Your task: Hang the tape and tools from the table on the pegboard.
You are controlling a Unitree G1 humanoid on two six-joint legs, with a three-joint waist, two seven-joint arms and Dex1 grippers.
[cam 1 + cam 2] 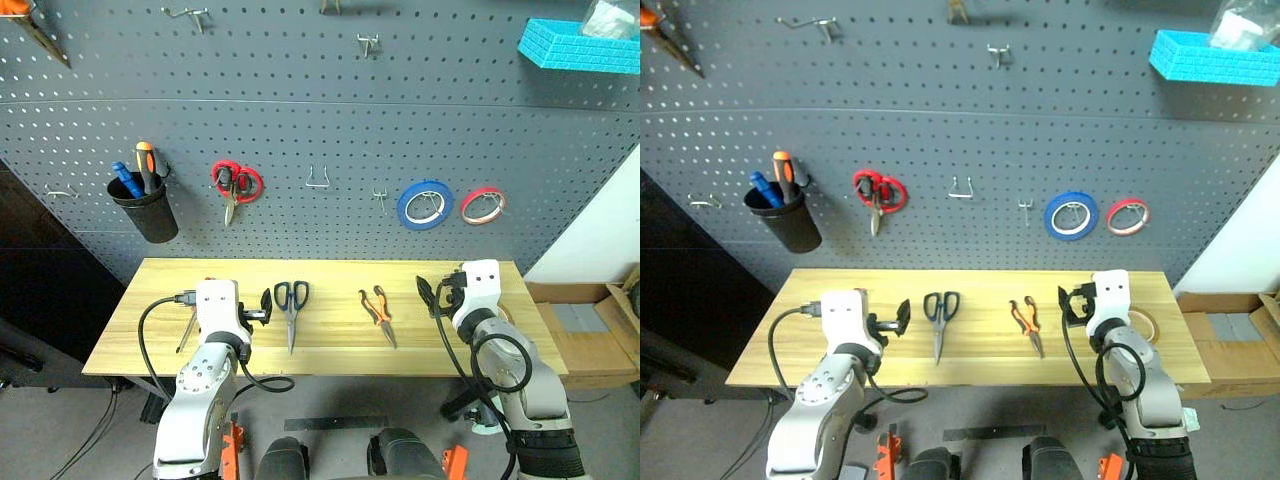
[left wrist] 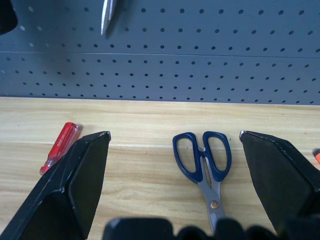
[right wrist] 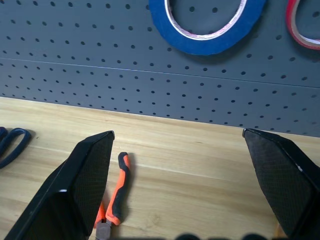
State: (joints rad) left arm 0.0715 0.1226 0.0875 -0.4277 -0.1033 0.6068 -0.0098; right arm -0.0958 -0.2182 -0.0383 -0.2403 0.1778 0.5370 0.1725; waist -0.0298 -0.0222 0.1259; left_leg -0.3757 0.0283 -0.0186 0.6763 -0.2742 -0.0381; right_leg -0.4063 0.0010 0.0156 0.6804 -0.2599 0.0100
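We hold both grippers, left (image 2: 175, 137) and right (image 3: 178, 134), spread wide and empty above the table (image 1: 330, 335); scissors (image 1: 291, 305) lie at twelve o'clock of the left, pliers (image 1: 377, 312) at ten o'clock of the right.

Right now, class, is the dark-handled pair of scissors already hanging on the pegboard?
No, the dark-handled scissors lie flat on the table, below the pegboard.

Blue-handled scissors (image 1: 291, 300), orange-and-black pliers (image 1: 376, 311), red screwdriver (image 2: 59, 146), light wood-grain table (image 1: 330, 345), grey pegboard (image 1: 300, 110).
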